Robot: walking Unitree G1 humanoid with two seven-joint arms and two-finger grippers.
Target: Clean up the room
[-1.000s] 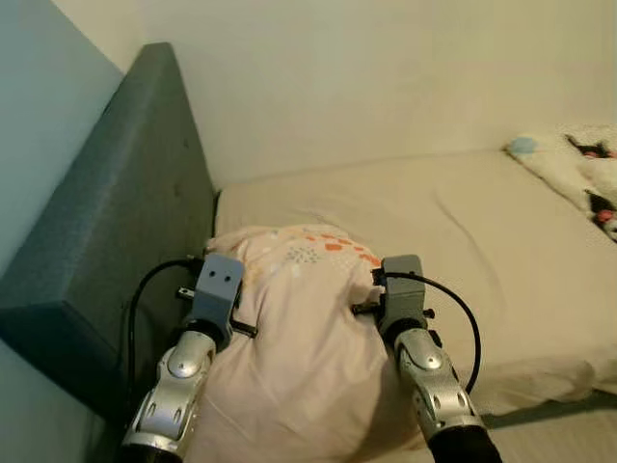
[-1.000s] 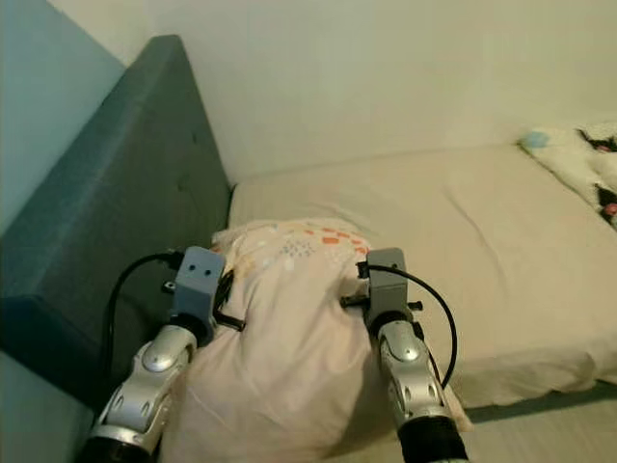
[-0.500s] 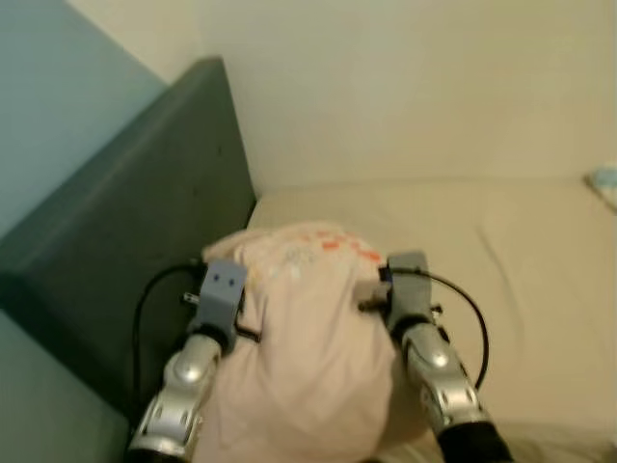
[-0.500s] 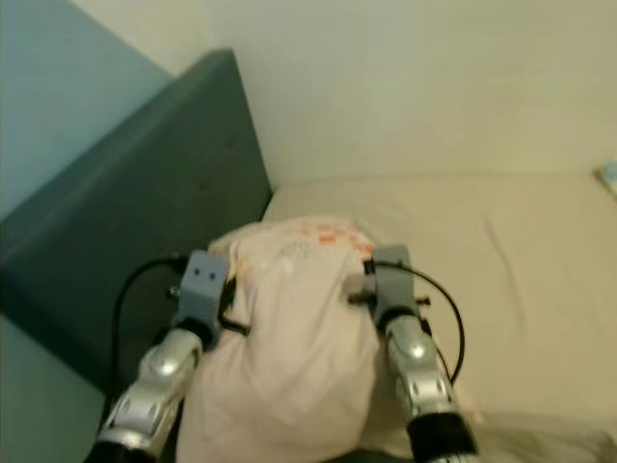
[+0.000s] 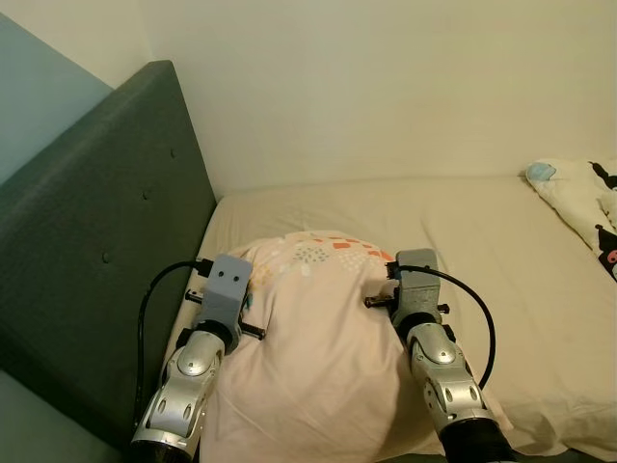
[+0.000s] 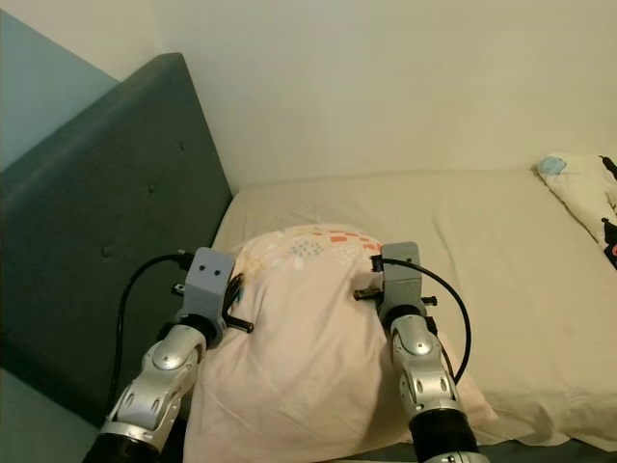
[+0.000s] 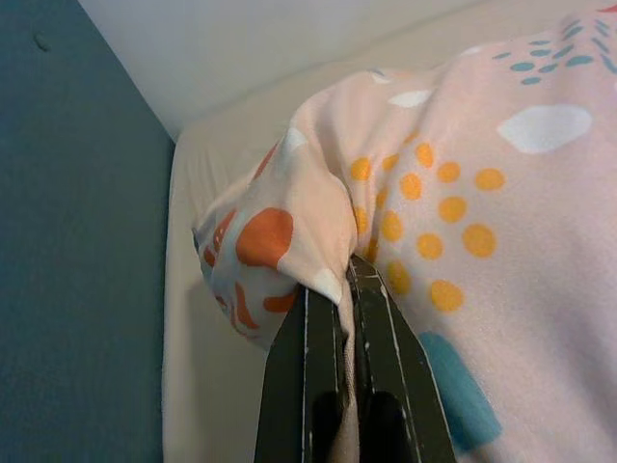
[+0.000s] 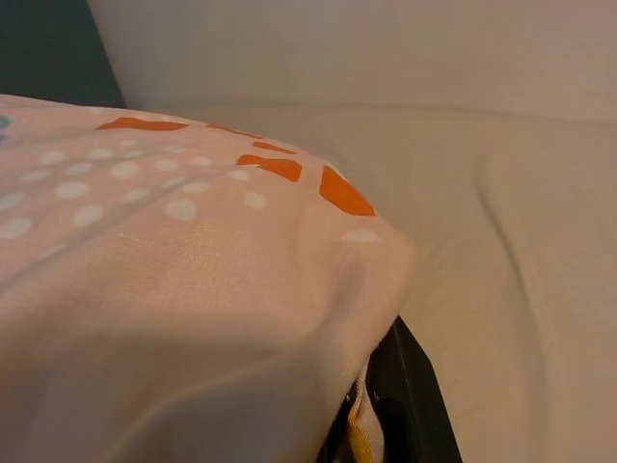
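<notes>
Bed [image 5: 501, 241], head end by the headboard [image 5: 87, 251]: you have the pillow [image 5: 308, 357] there, between both arms. Judged light, soft, saggy; take corners. Left wrist view shows the left gripper [image 7: 345, 289] pinched on its corner fabric; right gripper [image 8: 386, 405] likewise, mostly hidden under cloth.

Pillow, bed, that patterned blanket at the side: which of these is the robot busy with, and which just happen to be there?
Busy with:
- pink pillow, held at both sides
- left tool, clamped on the pillow's corner
- right tool, under the pillow's edge
- bed

Just there:
- headboard
- patterned blanket at the bed's right edge
</notes>
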